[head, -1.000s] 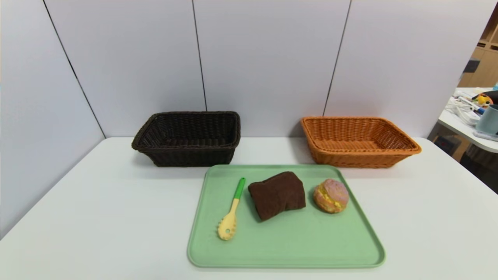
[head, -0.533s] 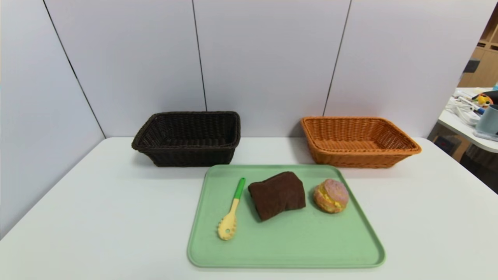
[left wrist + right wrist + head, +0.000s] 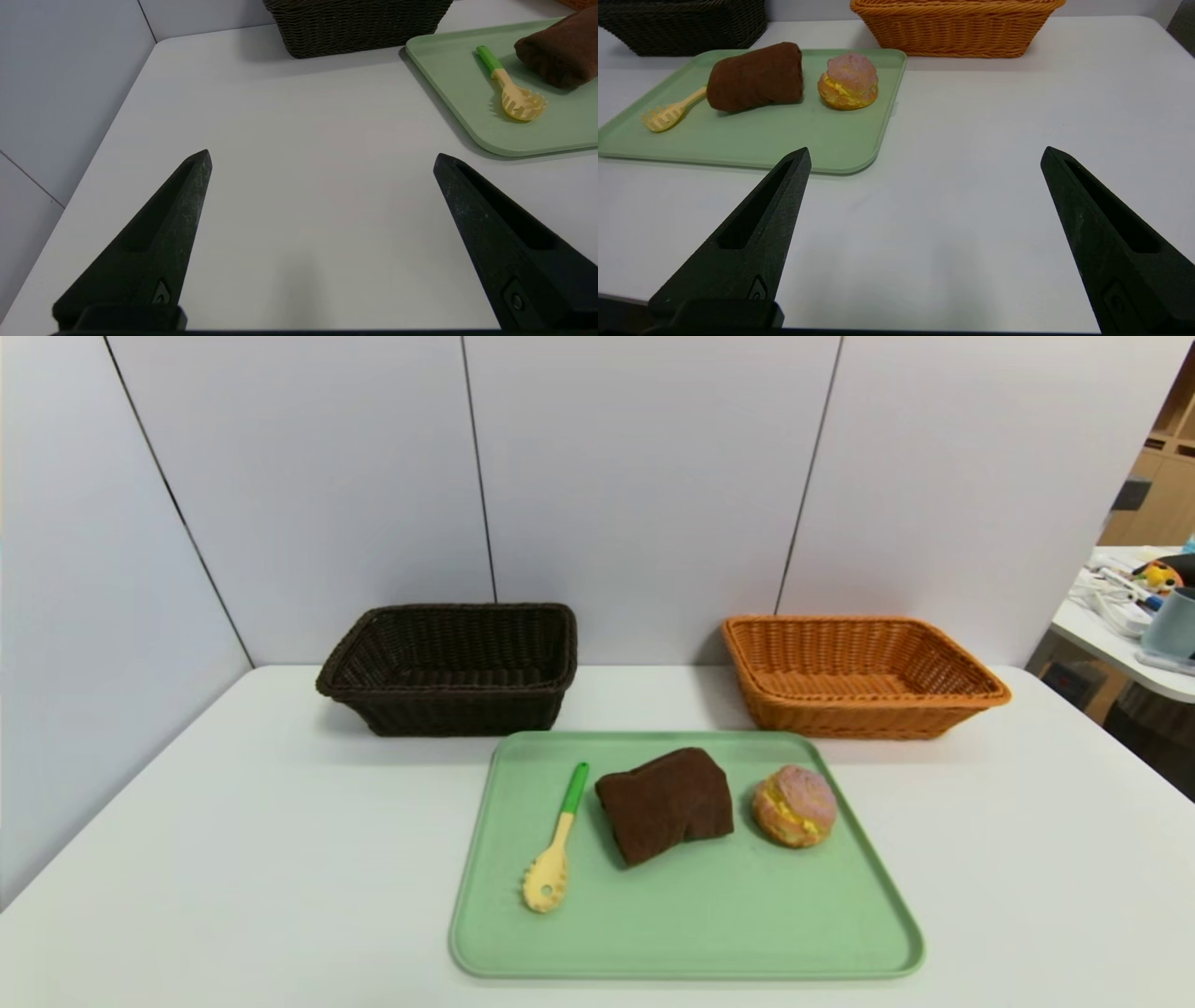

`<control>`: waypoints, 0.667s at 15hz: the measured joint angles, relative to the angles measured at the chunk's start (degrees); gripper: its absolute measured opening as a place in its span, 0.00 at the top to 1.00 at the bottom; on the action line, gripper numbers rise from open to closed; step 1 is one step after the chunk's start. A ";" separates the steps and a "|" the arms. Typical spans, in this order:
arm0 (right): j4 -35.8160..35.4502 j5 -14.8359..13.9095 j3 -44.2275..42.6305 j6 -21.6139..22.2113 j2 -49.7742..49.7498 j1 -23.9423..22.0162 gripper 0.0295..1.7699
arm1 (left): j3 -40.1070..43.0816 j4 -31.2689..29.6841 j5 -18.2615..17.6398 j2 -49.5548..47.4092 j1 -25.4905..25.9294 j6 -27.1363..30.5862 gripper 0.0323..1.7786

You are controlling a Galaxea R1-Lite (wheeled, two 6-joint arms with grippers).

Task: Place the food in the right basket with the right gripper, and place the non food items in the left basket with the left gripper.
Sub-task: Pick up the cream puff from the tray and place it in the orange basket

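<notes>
On the green tray [image 3: 686,933] lie a pink-topped bun [image 3: 794,805], a folded dark brown towel [image 3: 666,805] and a yellow pasta spoon [image 3: 556,841] with a green handle. The dark brown left basket [image 3: 452,667] and the orange right basket [image 3: 857,675] stand behind the tray, both with nothing in them. Neither arm shows in the head view. My left gripper [image 3: 322,158] hangs open over bare table to the tray's left. My right gripper [image 3: 925,155] hangs open over bare table to the tray's right, the bun [image 3: 849,81] well ahead of it.
The white table [image 3: 233,859] ends at grey wall panels behind the baskets. A second table with clutter [image 3: 1144,607] stands off to the far right.
</notes>
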 joint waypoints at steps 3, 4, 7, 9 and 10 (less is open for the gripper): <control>0.41 0.60 -3.36 0.05 7.58 0.99 0.04 | -6.28 0.80 -1.01 9.20 0.00 -0.33 0.05; 0.46 0.50 -4.41 -0.02 10.80 1.27 0.04 | -8.55 1.44 -1.22 12.52 0.00 -0.35 0.05; 0.24 0.00 -7.94 -0.02 22.38 1.56 0.04 | -17.38 5.02 -1.71 22.93 0.00 -0.29 0.05; 0.16 0.05 -11.30 0.02 30.95 1.56 0.04 | -21.88 6.92 -1.99 29.88 -0.07 -0.07 0.05; 0.24 0.09 -13.18 0.00 34.97 1.56 0.04 | -23.67 7.31 -2.47 33.22 -0.13 0.01 0.05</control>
